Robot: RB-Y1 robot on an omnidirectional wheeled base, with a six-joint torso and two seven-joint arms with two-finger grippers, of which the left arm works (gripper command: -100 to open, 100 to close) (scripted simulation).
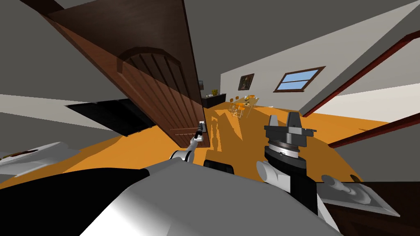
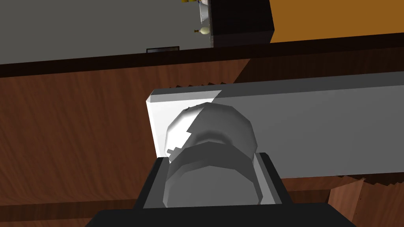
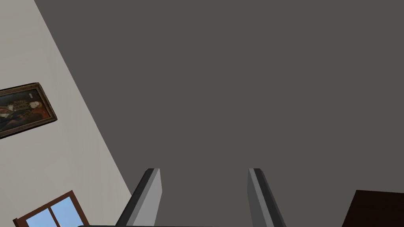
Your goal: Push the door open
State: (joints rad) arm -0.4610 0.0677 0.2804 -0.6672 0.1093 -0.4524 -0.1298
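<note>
A dark brown wooden door [image 1: 160, 90] with an arched panel stands ajar ahead of me, its free edge toward the orange-floored room. My left arm reaches to that edge, and my left gripper [image 1: 199, 133] is at the door's handle. In the left wrist view a round grey knob [image 2: 213, 134] on a light grey plate [image 2: 315, 130] sits between the fingers of the left gripper [image 2: 211, 159], with the door face [image 2: 71, 130] behind it. My right gripper [image 1: 283, 117] is raised to the right of the door, away from it. Its fingers [image 3: 152, 193] stand open and hold nothing.
Past the door's edge an orange floor [image 1: 254, 135] runs to a table with orange chairs [image 1: 243, 105] and a dark cabinet [image 1: 215, 99]. A black area [image 1: 110, 114] lies left of the door. Dark red trim [image 1: 361, 73] borders the wall on my right.
</note>
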